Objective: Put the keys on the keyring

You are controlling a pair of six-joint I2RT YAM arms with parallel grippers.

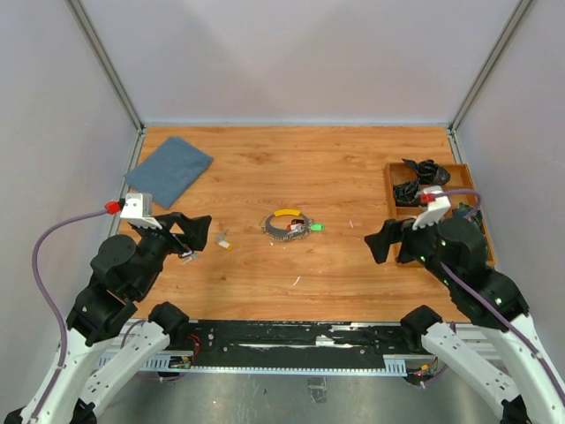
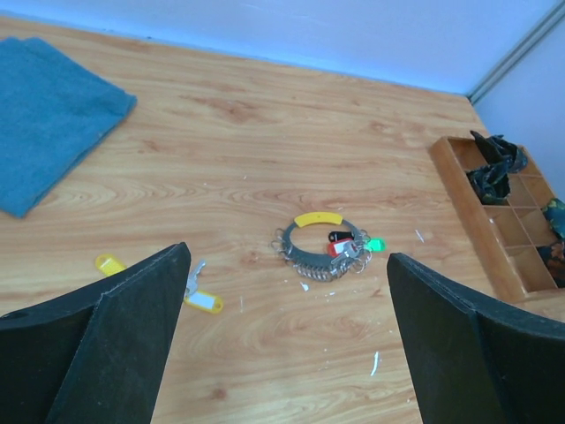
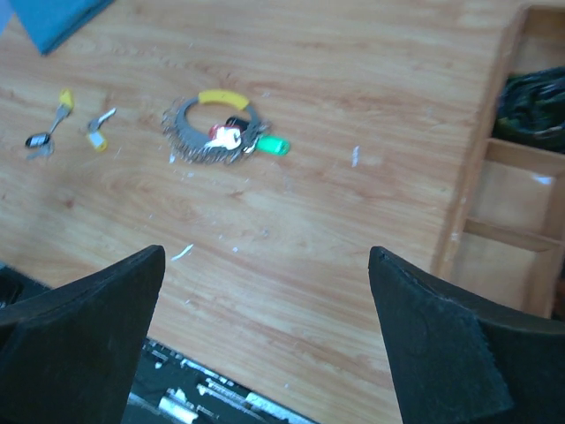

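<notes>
Both my grippers are held high over a wood-grain laminate table [image 1: 353, 168], inside a booth of plain pale-grey wall panels [image 1: 291, 53] joined at the corners by slim aluminium posts [image 1: 106, 57].

My left gripper [image 1: 196, 237] has its black fingers spread wide, with nothing between them. My right gripper [image 1: 388, 240] is spread just as wide and is also empty.

The keyring [image 1: 290, 227], a thin metal wire ring fringed with small silver keys, lies flat on the table between my two grippers, about midway. It carries a curved yellow tag on its far side and a green tag [image 2: 376, 244] on the side towards my right gripper. A red head, a black head and a white head sit bunched on it beside the green tag.

Two loose keys [image 2: 203, 299], small metal ones with yellow plastic tags, lie on the table just off my left fingertips, apart from the ring.

A folded blue cloth [image 1: 168, 170] lies beyond my left gripper, near the left wall. A wooden compartment tray [image 1: 390, 190] sits beyond my right gripper against the right wall, with black cable bundles [image 1: 419, 184] in its far cells. Small white flecks [image 1: 296, 281] dot the table on the near side of the ring.
</notes>
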